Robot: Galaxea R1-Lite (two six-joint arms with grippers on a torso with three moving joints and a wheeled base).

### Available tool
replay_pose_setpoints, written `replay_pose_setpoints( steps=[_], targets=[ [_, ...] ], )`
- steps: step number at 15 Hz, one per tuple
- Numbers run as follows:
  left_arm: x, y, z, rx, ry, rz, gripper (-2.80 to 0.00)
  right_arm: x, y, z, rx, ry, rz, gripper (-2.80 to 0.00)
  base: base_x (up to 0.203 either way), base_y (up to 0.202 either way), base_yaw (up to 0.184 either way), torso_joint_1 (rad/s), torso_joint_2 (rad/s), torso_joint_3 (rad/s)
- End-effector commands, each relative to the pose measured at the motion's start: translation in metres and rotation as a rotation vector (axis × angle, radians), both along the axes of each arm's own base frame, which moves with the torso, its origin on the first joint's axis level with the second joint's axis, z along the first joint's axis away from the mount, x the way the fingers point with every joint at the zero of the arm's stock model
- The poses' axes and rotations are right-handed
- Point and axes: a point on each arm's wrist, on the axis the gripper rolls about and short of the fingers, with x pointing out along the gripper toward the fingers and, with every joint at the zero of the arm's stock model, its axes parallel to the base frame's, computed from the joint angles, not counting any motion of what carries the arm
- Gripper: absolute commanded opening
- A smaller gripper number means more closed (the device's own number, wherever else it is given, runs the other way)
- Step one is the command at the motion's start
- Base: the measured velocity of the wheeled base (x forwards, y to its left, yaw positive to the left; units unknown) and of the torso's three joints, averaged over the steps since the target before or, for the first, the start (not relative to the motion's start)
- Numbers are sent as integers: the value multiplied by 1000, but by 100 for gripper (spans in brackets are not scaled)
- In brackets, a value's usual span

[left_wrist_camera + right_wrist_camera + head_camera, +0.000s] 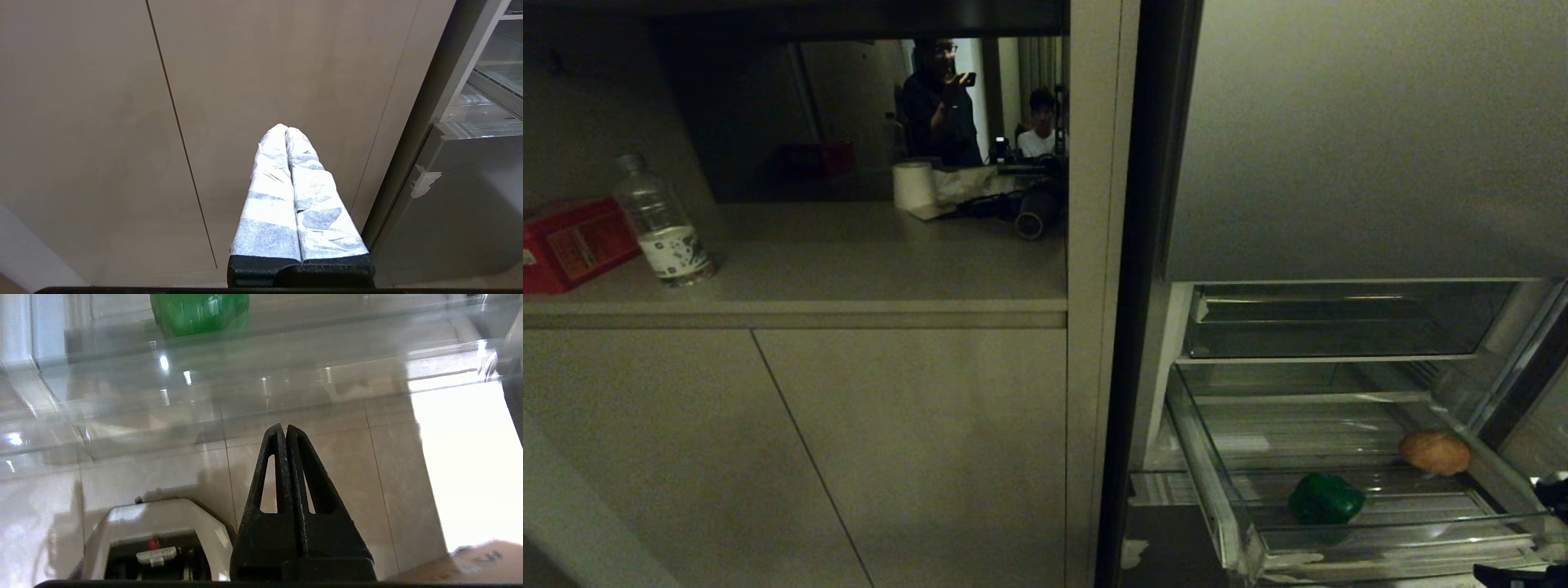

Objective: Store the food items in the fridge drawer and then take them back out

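Note:
The fridge drawer (1214, 483) stands pulled out at the lower right, clear with a ribbed floor. Inside lie a green pepper (1325, 498) near the front and a brown roundish food item (1435, 452) at the right wall. My right gripper (285, 427) is shut and empty, just in front of and below the drawer's clear front lip (286, 375). The green pepper (200, 310) shows through that lip beyond it. Only dark parts of the right arm (1515, 574) reach into the head view's bottom right corner. My left gripper (287, 129), with white-wrapped fingers, is shut and parked facing the cabinet doors.
A darker, flatter drawer (1339, 327) sits above the clear one. Left of the fridge a counter holds a water bottle (663, 222), a red box (572, 242) and a paper roll (915, 185). Two people (943, 106) are reflected in the dark panel behind it. My base (155, 539) and a cardboard box (486, 559) are on the floor.

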Motion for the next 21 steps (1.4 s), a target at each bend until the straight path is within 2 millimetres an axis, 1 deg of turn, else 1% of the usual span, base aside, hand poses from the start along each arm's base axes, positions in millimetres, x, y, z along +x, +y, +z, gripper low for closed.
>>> replay_pose_setpoints(
  steps=[1,3,7,9,14,17,19,21],
  targets=[
    [0,0,0,0,1,0,-280,-3,1,1,-4,-11,6,-280,0,0,0,0,0,0],
    [0,0,0,0,1,0,-280,12,1,-2,0,39,22,-280,0,0,0,0,0,0],
    [0,0,0,0,1,0,-280,52,-1,1,0,73,36,-280,0,0,0,0,0,0],
    [0,0,0,0,1,0,-280,66,-2,0,-5,86,46,-280,0,0,0,0,0,0],
    [0,0,0,0,1,0,-280,94,-4,-3,-15,114,62,-280,0,0,0,0,0,0],
    [0,0,0,0,1,0,-280,125,-6,-8,-7,123,59,-280,0,0,0,0,0,0],
    [0,0,0,0,1,0,-280,149,-8,-12,-5,121,59,-280,0,0,0,0,0,0],
    [0,0,0,0,1,0,-280,168,-9,-16,-2,121,59,-280,0,0,0,0,0,0]
  ],
)
